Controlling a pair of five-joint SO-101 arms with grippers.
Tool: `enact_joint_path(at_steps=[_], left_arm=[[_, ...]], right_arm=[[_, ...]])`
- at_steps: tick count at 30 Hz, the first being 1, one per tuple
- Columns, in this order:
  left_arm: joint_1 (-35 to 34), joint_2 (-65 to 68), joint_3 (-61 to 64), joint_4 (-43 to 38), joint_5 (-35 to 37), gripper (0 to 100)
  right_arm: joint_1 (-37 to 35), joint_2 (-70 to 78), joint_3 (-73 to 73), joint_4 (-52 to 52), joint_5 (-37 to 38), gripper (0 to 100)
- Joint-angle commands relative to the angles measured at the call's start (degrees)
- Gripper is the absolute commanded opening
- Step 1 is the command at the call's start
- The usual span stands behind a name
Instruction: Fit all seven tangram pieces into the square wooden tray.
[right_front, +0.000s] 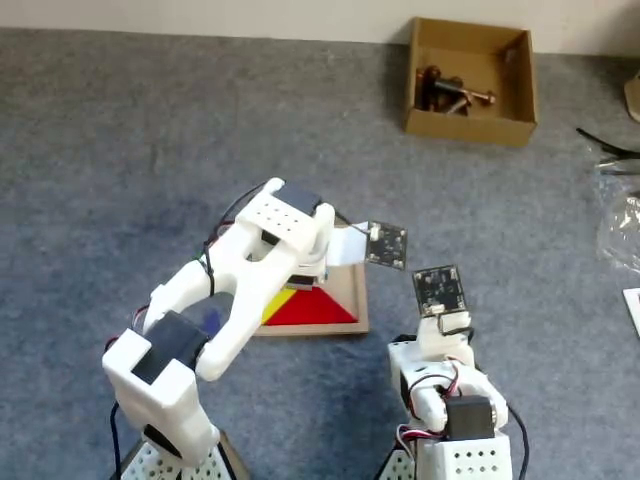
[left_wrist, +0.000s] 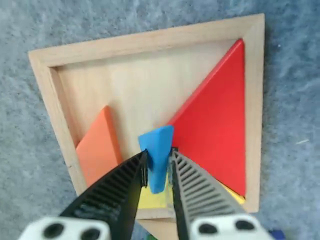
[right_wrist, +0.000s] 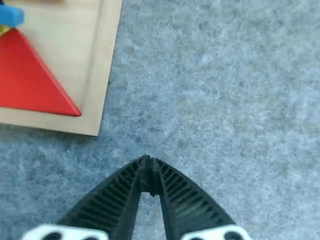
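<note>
No word, number or sign is showing readably. The tray (left_wrist: 150, 42) and the cardboard box (right_front: 470, 128) are showing plain surfaces; marks on the circuit boards (right_front: 438, 288) are coming out too small to read.

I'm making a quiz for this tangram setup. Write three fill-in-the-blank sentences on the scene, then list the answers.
1. The tangram piece clamped in the left gripper is ____ in colour.
2. The large triangle lying in the wooden tray is ____.
3. The right gripper, over the grey carpet beside the tray, is ____ and holds nothing.

Missing words: blue; red; shut.
</note>
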Motion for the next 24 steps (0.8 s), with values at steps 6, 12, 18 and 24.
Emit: enact_joint_path(at_steps=[6,12,18,24], left_arm=[[-0.75,-0.57,-0.4,1.05,-0.09,8],[-0.84,-0.66,0.04,-1.85,0.0,8],[-0.84,-0.66,0.04,-1.85,0.0,8],[-0.84,-0.57,0.13,-1.85,0.0,8]], right_arm=[[-0.57,-0.48,6.73,-1.01,-0.44,0.5],[-0.57,-0.48,6.73,-1.01,-0.44,0.5],[-0.57,-0.48,6.73,-1.01,-0.44,0.5],[-0.57,-0.48,6.73,-1.01,-0.44,0.5]])
